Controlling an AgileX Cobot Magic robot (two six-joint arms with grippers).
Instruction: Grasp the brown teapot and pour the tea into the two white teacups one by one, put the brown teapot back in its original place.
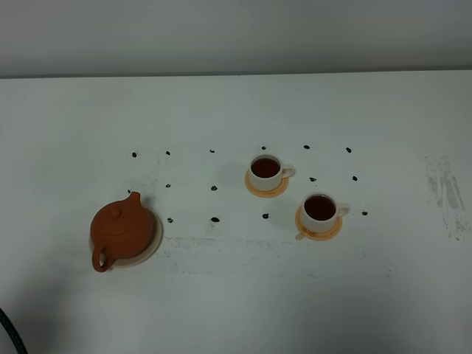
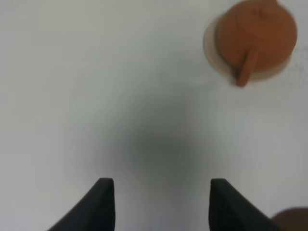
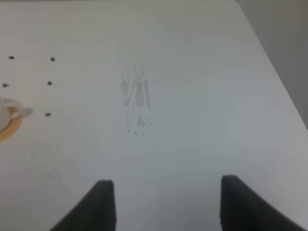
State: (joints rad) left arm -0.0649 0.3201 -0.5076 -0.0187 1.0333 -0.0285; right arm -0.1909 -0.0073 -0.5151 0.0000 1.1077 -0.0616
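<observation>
The brown teapot (image 1: 122, 229) sits on the round beige plate (image 1: 153, 237) at the left of the table, handle toward the front. It also shows in the left wrist view (image 2: 255, 39), far from my left gripper (image 2: 158, 204), which is open and empty above bare table. Two white teacups hold dark tea: one (image 1: 266, 172) on an orange coaster (image 1: 266, 188), the other (image 1: 321, 211) on its coaster (image 1: 319, 229). My right gripper (image 3: 163, 207) is open and empty; a cup's edge (image 3: 9, 113) shows at that view's side. Neither gripper shows in the exterior view.
Small black marks (image 1: 214, 219) dot the table around the cups. A grey scuff patch (image 1: 445, 193) lies at the right, also seen in the right wrist view (image 3: 137, 103). The table's edge (image 3: 269, 57) runs well to the right of it. A dark cable (image 1: 9, 330) shows at the front left corner.
</observation>
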